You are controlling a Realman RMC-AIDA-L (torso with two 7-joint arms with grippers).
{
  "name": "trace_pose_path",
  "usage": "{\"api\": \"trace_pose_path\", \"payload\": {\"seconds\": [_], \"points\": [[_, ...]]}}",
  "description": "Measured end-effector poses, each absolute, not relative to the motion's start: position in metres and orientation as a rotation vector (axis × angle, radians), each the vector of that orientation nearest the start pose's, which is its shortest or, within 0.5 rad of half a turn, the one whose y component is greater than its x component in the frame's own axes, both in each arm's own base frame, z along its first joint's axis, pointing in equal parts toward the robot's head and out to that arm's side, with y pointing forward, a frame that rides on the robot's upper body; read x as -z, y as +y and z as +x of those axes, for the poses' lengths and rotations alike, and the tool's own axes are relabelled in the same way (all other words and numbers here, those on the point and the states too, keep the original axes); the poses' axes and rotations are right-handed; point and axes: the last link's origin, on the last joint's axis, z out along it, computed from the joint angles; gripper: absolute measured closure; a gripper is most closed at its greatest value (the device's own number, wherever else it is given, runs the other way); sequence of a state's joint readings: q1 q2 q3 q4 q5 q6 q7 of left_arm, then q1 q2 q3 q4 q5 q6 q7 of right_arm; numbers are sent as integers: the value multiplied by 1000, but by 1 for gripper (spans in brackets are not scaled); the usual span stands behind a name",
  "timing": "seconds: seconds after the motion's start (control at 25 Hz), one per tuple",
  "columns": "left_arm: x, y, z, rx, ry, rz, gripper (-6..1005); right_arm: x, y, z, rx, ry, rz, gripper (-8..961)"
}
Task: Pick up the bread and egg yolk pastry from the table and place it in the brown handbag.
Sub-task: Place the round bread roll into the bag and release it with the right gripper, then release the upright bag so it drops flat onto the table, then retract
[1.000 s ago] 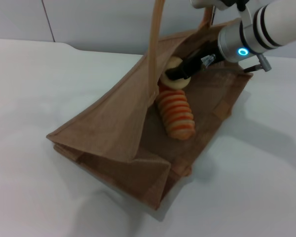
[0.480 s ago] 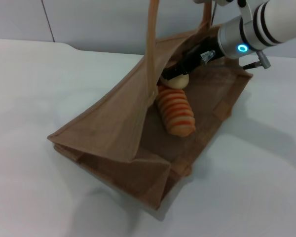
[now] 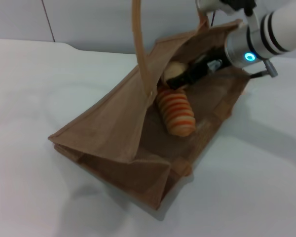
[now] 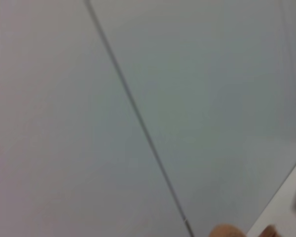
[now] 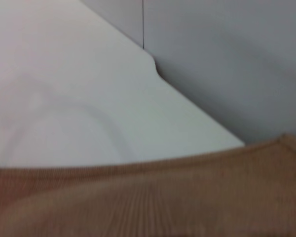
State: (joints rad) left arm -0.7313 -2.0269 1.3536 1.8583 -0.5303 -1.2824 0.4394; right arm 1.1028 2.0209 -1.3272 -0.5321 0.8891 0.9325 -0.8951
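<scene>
Right end effector (image 3: 180,79): black fingers reach into the mouth of the brown handbag (image 3: 113,128) from the far right side of the counter (image 3: 34,89). Fingertips lie against the egg yolk pastry (image 3: 174,70), which shows as a pale round shape just behind them; whether the fingers are clamped on it or parted cannot be told from the head view. Wrist ring glows blue just outside the bag's far edge.

The bread (image 3: 176,112) lies inside the bag on its lower wall, striped orange, its far end just beside the pastry and the fingers.

The bag lies on its side toward the middle of the counter, mouth facing the near right corner, its upper wall lifted by one thin handle (image 3: 139,44) pulled straight up out of view. Folded side points toward the near edge.

Right wrist view: only bag fabric (image 5: 153,197) close up, white counter and its rounded corner beyond.

Left end effector: not seen.
</scene>
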Motion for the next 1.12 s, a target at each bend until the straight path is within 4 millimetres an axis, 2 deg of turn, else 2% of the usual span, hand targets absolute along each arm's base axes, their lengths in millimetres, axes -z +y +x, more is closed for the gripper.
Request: {"api": "trace_pose_path", "payload": {"seconds": [0.48,0.56,0.6,0.72,0.8,1.12], "points": [[-121,398,-47,192,-412,-2167,890,28,440,148,82,766,-2651,74],[-121,398,-47,192,-412,-2167,890,18,439,158,104,793,-2623,75],[-125,399,-58,186,-422,-2142,890,10,438,164,123,807,-2598,76],[-129,398,-65,193,-434,-2134,890,-11,438,181,133,855,-2525,76],[-131,397,-69,204,-446,-2134,890,-22,436,185,103,872,-2497,77],[-134,405,-90,207,-533,-2111,890,-38,436,191,53,893,-2438,77]]}}
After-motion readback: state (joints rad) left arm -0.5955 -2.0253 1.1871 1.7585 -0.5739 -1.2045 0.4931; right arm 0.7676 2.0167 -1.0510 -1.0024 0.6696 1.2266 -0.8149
